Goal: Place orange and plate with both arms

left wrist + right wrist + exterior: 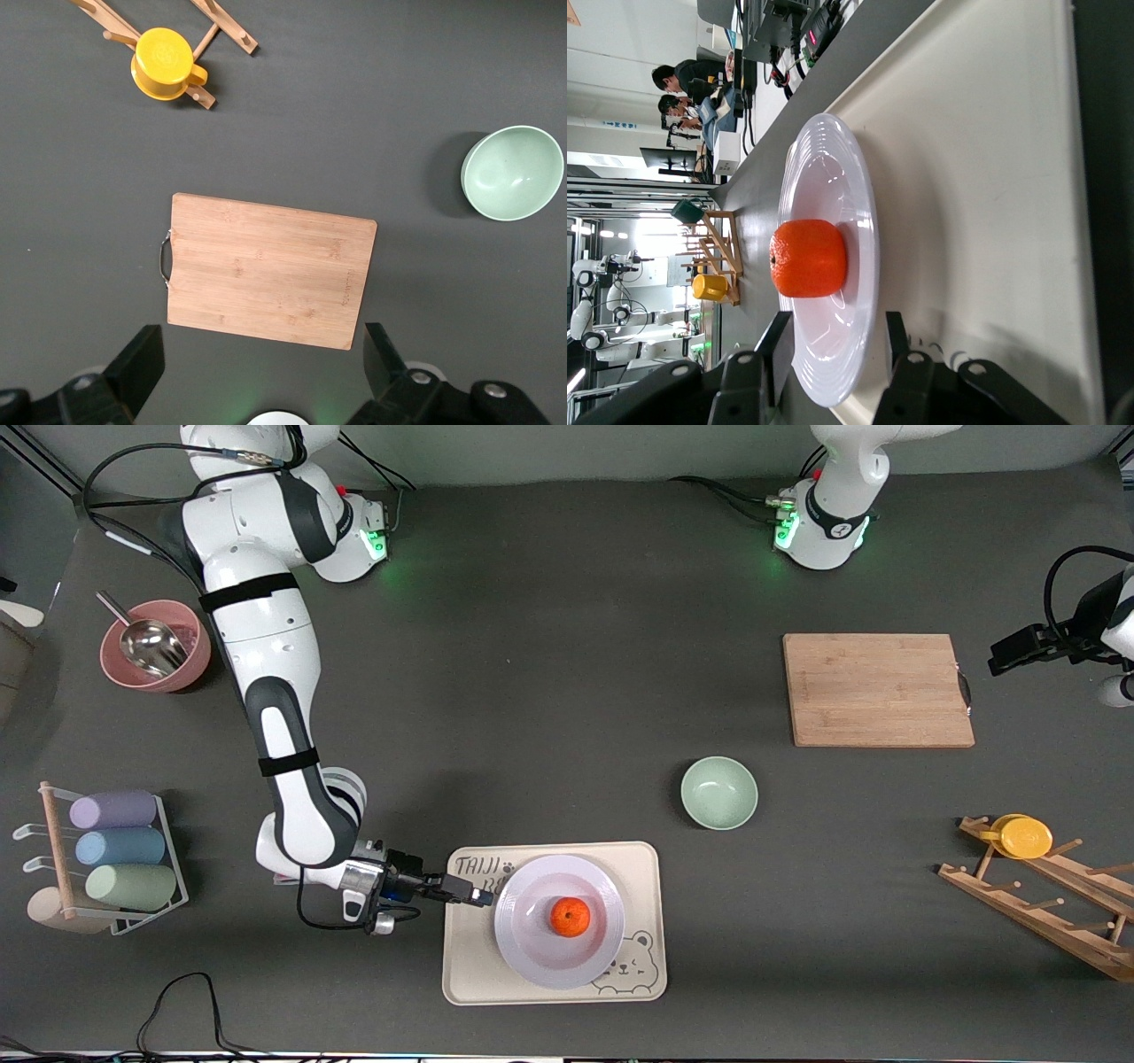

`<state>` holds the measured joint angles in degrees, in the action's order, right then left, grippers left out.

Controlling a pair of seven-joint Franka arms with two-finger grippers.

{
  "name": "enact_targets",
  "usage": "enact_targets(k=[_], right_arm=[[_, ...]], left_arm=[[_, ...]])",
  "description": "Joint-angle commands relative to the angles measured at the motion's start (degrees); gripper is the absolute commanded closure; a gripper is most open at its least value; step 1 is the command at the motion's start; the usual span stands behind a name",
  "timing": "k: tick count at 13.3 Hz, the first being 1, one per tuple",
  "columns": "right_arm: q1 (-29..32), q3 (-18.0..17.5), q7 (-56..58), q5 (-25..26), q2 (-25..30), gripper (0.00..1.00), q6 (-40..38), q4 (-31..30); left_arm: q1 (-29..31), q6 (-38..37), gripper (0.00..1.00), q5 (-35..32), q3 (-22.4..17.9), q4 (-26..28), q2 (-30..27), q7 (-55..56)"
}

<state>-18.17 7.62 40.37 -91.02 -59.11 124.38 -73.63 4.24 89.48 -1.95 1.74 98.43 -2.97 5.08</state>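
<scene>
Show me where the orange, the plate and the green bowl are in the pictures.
orange (570, 917): front view, middle of the fruit.
plate (532, 948): front view, bare rim toward the right arm's end.
green bowl (718, 792): front view, inside bottom of the bowl.

- Bare table surrounds the cream tray (549, 992); the green bowl (718, 792) stands nearest
- Right gripper (483, 898) straddles the plate (540, 957) rim, blocking that side
</scene>
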Motion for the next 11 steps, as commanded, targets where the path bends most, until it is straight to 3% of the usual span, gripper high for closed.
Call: enact_targets(k=[1, 6, 7, 9, 11], right_arm=[[0.8, 1.1, -1.5, 5.0, 4.0, 0.51, -2.6, -3.7], [5.8, 1.1, -14.4, 28.7, 16.8, 0.39, -7.6, -12.2], [6.4, 1.1, -16.0, 34.5, 19.8, 0.32, -8.4, -13.8], [7.4, 1.3, -17.3, 44.1, 25.9, 0.05, -10.4, -17.3], [8.1, 2.2, -17.8, 54.5, 31.1, 0.00, -13.4, -18.9]], left_arm=[[0.3, -0.3, 0.00, -0.2, 0.1, -0.7, -0.1, -1.0], [0.3, -0.6, 0.00, -0.2, 0.1, -0.7, -0.1, -1.0], [0.3, -0.6, 0.00, -0.2, 0.1, -0.7, -0.1, -1.0], [0.3, -0.5, 0.00, -0.2, 0.1, -0.7, -0.1, -1.0], [0.3, -0.5, 0.00, -0.2, -0.2, -0.7, -0.1, -1.0]])
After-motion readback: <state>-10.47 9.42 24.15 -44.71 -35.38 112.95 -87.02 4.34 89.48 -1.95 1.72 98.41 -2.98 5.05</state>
